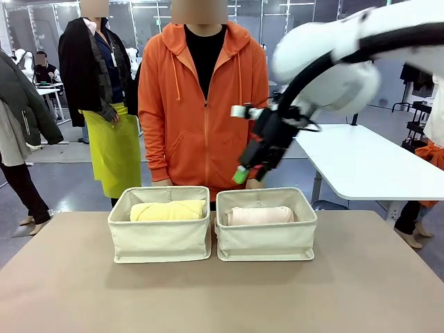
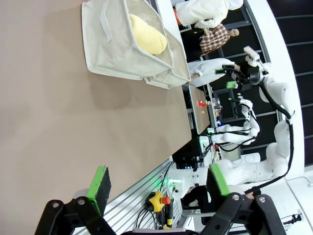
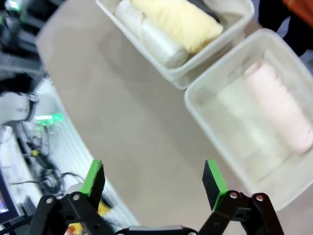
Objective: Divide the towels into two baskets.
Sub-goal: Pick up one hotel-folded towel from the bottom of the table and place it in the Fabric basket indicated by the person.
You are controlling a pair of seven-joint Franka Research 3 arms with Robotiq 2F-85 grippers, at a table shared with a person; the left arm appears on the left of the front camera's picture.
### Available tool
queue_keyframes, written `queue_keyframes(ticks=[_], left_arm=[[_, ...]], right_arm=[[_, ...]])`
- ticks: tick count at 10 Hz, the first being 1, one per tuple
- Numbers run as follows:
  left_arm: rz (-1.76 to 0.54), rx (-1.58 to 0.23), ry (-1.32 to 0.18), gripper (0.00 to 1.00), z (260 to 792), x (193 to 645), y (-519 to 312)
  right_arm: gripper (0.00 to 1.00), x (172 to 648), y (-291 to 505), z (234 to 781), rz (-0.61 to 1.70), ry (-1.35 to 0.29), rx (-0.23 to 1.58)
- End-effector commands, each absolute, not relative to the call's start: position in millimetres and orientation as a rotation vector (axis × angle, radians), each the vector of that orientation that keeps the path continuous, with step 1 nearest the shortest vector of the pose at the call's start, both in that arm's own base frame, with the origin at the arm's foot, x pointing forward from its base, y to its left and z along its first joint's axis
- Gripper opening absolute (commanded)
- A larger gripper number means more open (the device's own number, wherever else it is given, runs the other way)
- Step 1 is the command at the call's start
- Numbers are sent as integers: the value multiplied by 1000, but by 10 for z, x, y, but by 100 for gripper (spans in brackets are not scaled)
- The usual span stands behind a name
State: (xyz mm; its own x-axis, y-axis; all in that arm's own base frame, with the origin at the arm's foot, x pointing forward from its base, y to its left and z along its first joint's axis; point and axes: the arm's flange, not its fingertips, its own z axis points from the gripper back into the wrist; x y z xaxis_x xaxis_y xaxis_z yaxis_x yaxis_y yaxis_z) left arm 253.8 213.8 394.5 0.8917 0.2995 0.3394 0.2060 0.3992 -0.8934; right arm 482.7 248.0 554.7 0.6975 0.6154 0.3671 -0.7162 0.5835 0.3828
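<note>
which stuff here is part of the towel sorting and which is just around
Job: yellow towel, white towel, left basket, pink towel, right basket.
Just around: white side table, person in orange hoodie.

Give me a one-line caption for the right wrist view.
Open right gripper above the table, over two baskets: yellow towel beside a white towel in one, pink towel in the other.

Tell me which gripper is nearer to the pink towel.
Right. The right gripper hangs open high above the table, on the robot's side of the basket holding the pink towel. The left gripper is open over the table's near edge, away from both baskets.
</note>
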Motion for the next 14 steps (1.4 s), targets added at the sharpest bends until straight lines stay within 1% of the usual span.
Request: queue_keyframes(ticks=[1,3,4,6,7,9,11,12,14], left_arm=[[58,-1181,-493,100,3977,2496,2151],[58,-1181,-493,100,3977,2496,2151],[58,-1181,-493,100,3977,2496,2151],[58,-1181,-493,100,3977,2496,2151],[58,-1181,-493,100,3977,2496,2151],[58,-1181,-493,100,3977,2496,2151],[58,-1181,-493,100,3977,2496,2151],[58,-1181,-493,100,3977,2496,2151],[58,-1181,-493,100,3977,2496,2151]], right_arm=[[100,4389,1452,5441,590,-207,715],[100,4069,394,5388,397,-227,967],[100,3924,-169,5360,311,-268,1063],[100,3769,-1320,5118,118,-322,1273],[100,3742,-1758,4899,57,-313,1290],[100,3513,-2405,4468,4,-385,1430],[100,3394,-2598,4093,-74,-443,1467],[100,3314,-2510,4322,-63,-383,1402],[100,3314,-2510,4322,-63,-383,1402]])
